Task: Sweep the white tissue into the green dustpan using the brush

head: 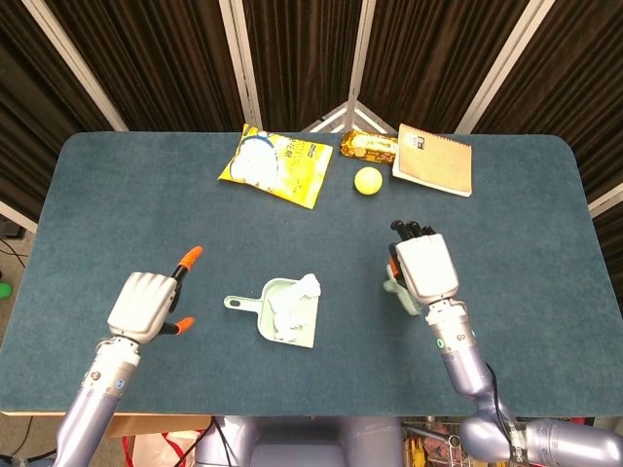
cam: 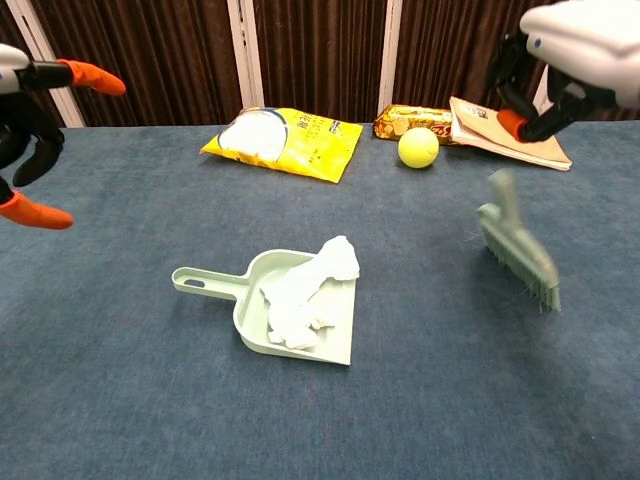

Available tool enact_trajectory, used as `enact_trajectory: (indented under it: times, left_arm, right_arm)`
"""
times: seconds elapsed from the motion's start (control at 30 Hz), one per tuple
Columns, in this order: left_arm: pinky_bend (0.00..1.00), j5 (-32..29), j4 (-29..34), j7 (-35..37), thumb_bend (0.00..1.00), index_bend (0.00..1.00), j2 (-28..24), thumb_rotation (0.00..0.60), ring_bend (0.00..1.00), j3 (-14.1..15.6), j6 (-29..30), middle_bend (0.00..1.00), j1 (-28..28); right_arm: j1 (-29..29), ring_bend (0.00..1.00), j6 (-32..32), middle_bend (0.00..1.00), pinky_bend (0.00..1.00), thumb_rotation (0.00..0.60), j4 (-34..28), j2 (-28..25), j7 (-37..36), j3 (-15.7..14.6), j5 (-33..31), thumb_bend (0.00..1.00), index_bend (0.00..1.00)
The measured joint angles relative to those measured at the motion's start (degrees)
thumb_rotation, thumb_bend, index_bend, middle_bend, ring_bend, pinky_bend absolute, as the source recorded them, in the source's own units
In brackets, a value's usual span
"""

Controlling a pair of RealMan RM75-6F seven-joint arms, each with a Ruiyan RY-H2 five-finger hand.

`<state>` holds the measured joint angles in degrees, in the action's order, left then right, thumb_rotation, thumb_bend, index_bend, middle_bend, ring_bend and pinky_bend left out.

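The white tissue lies crumpled inside the green dustpan, one end poking over its far rim. The green brush is out of my grasp, right of the dustpan, bristles toward the table and its handle blurred. My right hand hovers above the brush with fingers apart, holding nothing. My left hand hangs open to the left of the dustpan handle, its orange fingertips spread.
Along the far edge lie a yellow snack bag, a yellow tennis ball, a brown snack pack and a spiral notebook. Blue cloth covers the table.
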<state>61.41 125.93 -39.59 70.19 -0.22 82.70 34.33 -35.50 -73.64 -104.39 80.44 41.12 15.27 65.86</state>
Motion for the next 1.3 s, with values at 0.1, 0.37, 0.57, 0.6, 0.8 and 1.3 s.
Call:
enact_trajectory:
  times: [0.1,0.37,0.57,0.6,0.8,1.3]
  left_arm:
    - [0.77,1.95,0.49,0.75,0.0,0.05,-1.13,0.6,0.7,0.65,0.19,0.67,-1.26]
    - [0.55,4.05,0.64,2.69,0.0,0.03,-2.95,0.6,0.48,1.97,-0.3,0.37,-3.89]
    - [0.14,7.67,-1.0,5.83,0.0,0.0,-4.37,0.6,0.05,5.33,-0.47,0.01,-7.16]
    - [0.07,8.69,-1.49,6.67,0.0,0.0,-4.68,0.6,0.01,6.11,-0.4,0.0,-7.97]
    - [0.0,16.23,-6.99,13.59,0.0,0.0,-6.63,0.6,0.0,10.42,1.29,0.0,-14.0]
    - [0.0,28.83,-24.09,25.37,0.0,0.0,-5.91,0.6,0.0,13.28,9.49,0.0,-24.25]
  right_arm:
    - [0.03,0.32,-0.51,0.32,0.47,0.6,-2.46,-1.6,0.06,0.41,0.27,0.49,0.0]
    - [0.87,0.32,-1.1,0.31,0.46,0.6,-4.71,-4.58,1.38,-0.43,-1.24,0.49,0.0]
    - [4.15,0.12,-1.27,0.15,0.26,0.6,-3.4,-6.3,-2.45,-4.28,-0.78,0.49,0.0]
    - [4.88,0.06,-1.32,0.08,0.2,0.6,-3.26,-6.74,-3.5,-5.0,-0.56,0.48,0.0]
    - [11.23,0.0,-3.21,0.0,0.04,0.6,-2.37,-10.79,-12.7,-10.68,4.17,0.45,0.0]
    - [27.76,0.0,-18.84,0.0,0.0,0.6,5.51,-15.29,-27.75,-21.6,22.31,0.33,0.0]
